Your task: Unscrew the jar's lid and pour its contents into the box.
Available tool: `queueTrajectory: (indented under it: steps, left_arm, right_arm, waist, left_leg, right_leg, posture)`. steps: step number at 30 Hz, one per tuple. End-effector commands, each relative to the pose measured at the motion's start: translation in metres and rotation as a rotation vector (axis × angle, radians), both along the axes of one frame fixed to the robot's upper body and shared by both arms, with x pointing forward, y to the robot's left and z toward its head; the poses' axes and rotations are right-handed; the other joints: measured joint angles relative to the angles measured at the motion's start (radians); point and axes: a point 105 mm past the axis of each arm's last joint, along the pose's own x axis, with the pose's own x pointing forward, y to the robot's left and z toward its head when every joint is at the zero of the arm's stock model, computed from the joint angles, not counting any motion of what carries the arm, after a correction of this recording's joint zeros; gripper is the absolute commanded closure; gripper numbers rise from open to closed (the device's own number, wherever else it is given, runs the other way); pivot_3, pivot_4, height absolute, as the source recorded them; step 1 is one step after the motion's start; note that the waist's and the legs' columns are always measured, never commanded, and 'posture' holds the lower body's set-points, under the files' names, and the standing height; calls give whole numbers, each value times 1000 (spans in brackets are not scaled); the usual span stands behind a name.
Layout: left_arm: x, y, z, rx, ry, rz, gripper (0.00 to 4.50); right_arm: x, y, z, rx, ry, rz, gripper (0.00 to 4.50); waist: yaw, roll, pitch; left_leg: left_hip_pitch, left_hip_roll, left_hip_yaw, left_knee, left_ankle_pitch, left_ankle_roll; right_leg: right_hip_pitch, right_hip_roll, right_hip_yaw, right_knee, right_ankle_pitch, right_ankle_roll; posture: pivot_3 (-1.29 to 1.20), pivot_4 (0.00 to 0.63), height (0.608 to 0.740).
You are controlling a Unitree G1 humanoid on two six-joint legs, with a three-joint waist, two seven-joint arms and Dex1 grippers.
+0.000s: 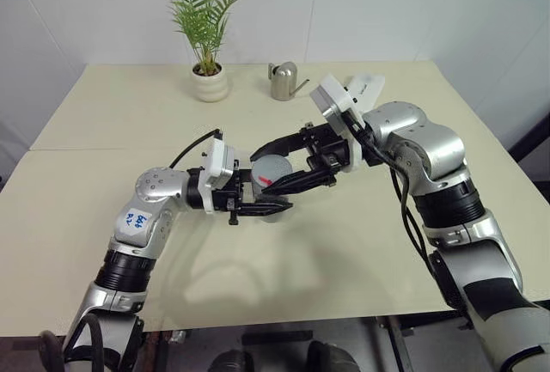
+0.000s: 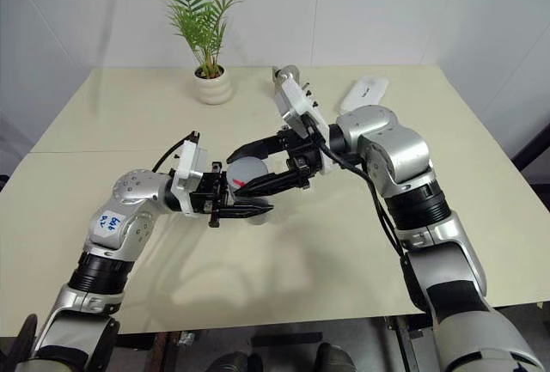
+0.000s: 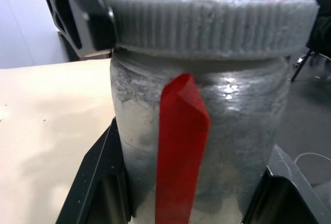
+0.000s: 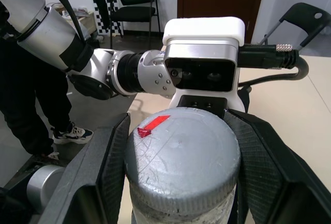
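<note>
The jar (image 3: 227,146) is translucent grey with a red strip down its side. It is held in the air above the middle of the table, roughly upright. My left gripper (image 1: 273,198) is shut on its body, one finger (image 3: 95,182) on each side. The grey ribbed lid (image 4: 181,151) carries a red mark and sits on the jar. My right gripper (image 1: 259,173) comes in from the right and is opening around the lid. I cannot make out the contents through the jar wall. The box is at the back right of the table.
At the back of the beige table (image 1: 112,123) stand a potted plant (image 1: 209,80), a steel watering can (image 1: 284,80) and the white flat box (image 2: 364,91). The right wrist view takes in a person's legs (image 4: 26,105) and a chair (image 4: 132,1) beyond the table.
</note>
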Motion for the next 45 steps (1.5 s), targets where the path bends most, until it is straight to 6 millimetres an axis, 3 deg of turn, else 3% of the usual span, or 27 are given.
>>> queueTrajectory:
  steps: [1,4,5,11,17,22,31,38,45]
  left_arm:
    - [4,8,5,-27,-31,56,2533]
    - [7,14,4,-48,-19,100,2533]
    - [8,18,2,-54,-13,125,2533]
    - [15,27,-3,-88,-2,228,2533]
    - [20,17,-1,-121,-2,247,2533]
    - [20,11,1,-133,-2,232,2533]
    - [19,9,7,-147,-6,226,2533]
    - [18,9,11,-160,-8,223,2533]
    - [15,10,11,-163,-7,213,2533]
  right_arm:
    - [2,-5,18,61,-34,-31,1009]
    - [6,-11,26,134,-55,-91,36]
    - [8,-15,30,173,-65,-121,11]
    - [5,-18,29,229,-80,-206,11]
    - [0,11,14,259,-80,-274,11]
    - [8,22,9,265,-92,-329,11]
    - [22,22,9,263,-106,-360,11]
    - [36,14,8,250,-123,-391,11]
    - [60,-22,13,222,-155,-463,11]
  waist:
    - [1,0,0]
    - [2,0,0]
    - [3,0,0]
    - [8,0,0]
    - [6,0,0]
    - [6,0,0]
    - [6,0,0]
    - [5,0,0]
    - [6,0,0]
  left_leg:
    - [0,0,0,0,0,0]
    - [0,0,0,0,0,0]
    - [0,0,0,1,0,0]
    - [0,0,-1,2,0,0]
    - [0,0,-1,2,0,-1]
    - [0,0,0,2,0,-1]
    - [0,0,-1,2,0,0]
    - [0,0,-1,2,0,0]
    - [0,0,-1,2,0,0]
  right_leg:
    - [0,0,0,0,0,0]
    - [0,0,0,0,0,0]
    - [0,0,0,0,0,0]
    - [0,0,0,1,0,0]
    - [0,0,0,2,0,0]
    - [0,0,0,2,0,0]
    - [0,0,0,2,0,0]
    - [0,0,0,2,0,0]
    - [0,0,0,2,0,0]
  posture:
    - [0,150,740]
    - [0,150,740]
    - [0,150,740]
    - [0,150,740]
    - [0,150,740]
    - [0,150,740]
    - [0,150,740]
    - [0,150,740]
    - [0,150,740]
